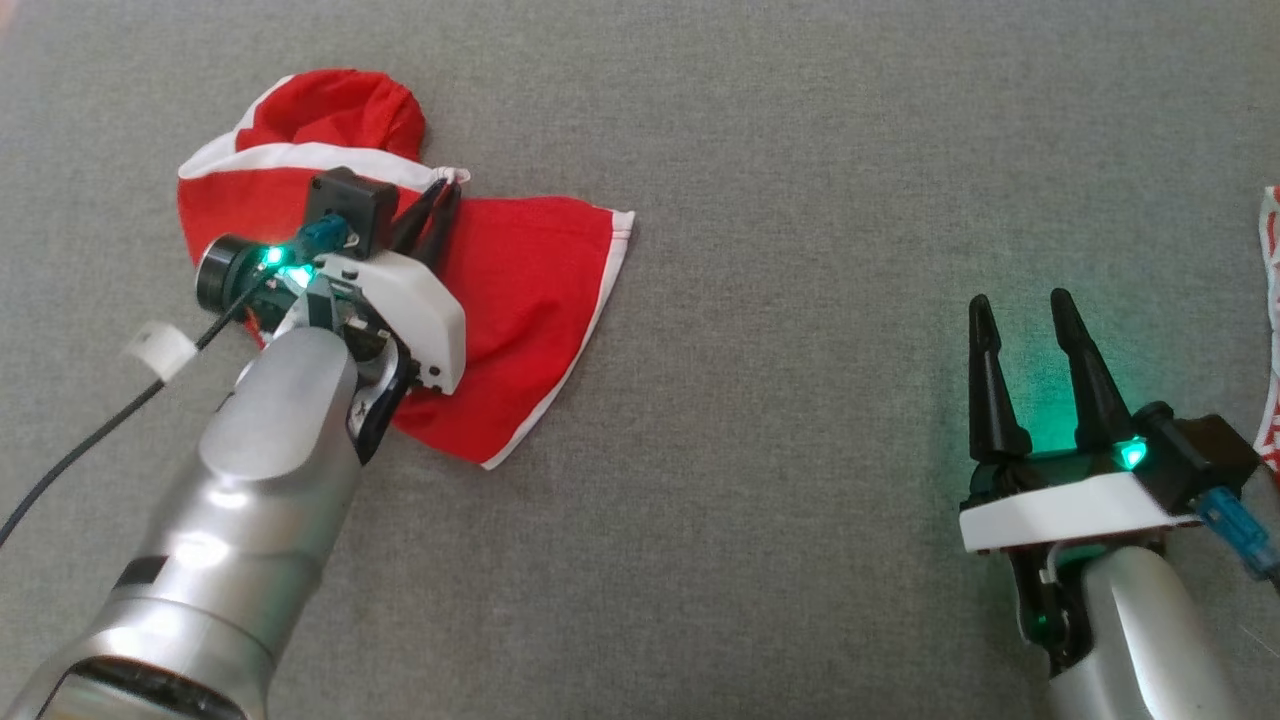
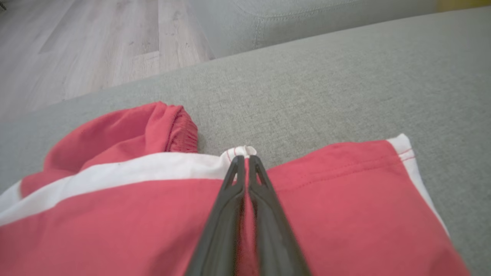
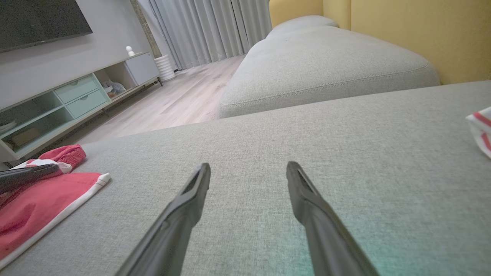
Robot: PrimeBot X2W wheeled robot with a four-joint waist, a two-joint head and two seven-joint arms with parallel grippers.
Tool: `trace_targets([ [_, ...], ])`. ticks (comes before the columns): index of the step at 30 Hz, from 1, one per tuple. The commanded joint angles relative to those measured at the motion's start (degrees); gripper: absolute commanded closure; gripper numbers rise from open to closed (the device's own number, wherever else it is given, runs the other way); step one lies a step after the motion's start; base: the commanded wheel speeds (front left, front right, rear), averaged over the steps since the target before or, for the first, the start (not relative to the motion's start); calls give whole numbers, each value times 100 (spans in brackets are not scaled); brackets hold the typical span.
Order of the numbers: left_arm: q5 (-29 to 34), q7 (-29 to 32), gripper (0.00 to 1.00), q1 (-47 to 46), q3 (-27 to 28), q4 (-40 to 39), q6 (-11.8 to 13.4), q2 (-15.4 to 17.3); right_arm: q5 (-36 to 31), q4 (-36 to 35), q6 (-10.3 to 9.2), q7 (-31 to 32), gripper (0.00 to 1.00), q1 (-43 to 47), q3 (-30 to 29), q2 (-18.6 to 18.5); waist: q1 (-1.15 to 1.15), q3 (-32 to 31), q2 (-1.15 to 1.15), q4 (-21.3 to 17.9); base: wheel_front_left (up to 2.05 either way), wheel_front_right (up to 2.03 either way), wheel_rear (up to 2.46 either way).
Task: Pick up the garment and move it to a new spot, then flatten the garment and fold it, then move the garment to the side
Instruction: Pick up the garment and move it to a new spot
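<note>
On the left of the grey cushion (image 1: 800, 450), the red garment (image 1: 520, 270) with white trim lies crumpled; the left gripper (image 1: 450, 190) is clenched on a small white fold at its far edge. At the near right, the right gripper (image 1: 1020, 305) has its fingers spread, grasping nothing; a red-and-white cloth (image 1: 1272, 300) lies further right.

- I get soft, even light across the grey sofa (image 1: 760, 500); shadows are faint.
- A green lamp (image 1: 1132, 455) by the right gripper (image 1: 1020, 300) tints the fabric under it.
- In my left wrist view the garment (image 2: 115, 214) and the floor (image 2: 96, 46) look soft, blurrier toward the edges.
- My right wrist view is crisp, with wide-angle bending at the sides.
</note>
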Motion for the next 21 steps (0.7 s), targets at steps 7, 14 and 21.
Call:
trace_targets([
  [7, -28, -781, 100, -398, 274, -133, 101, 129, 9, -54, -4, -62, 0, -18, 181, -20, 0, -312, 0, 53, 0, 0, 0],
  [14, -278, -1513, 100, -587, 659, -1071, 145, 152, 163, -12, -4, -62, 0, 51, 230, -20, 0, -744, 0, -4, 0, 0, 0],
  [21, -201, -1621, 100, -735, 826, -2681, 290, 355, 361, -28, -4, -62, 0, 103, 313, -20, 0, -957, 0, -321, 0, 0, 0],
])
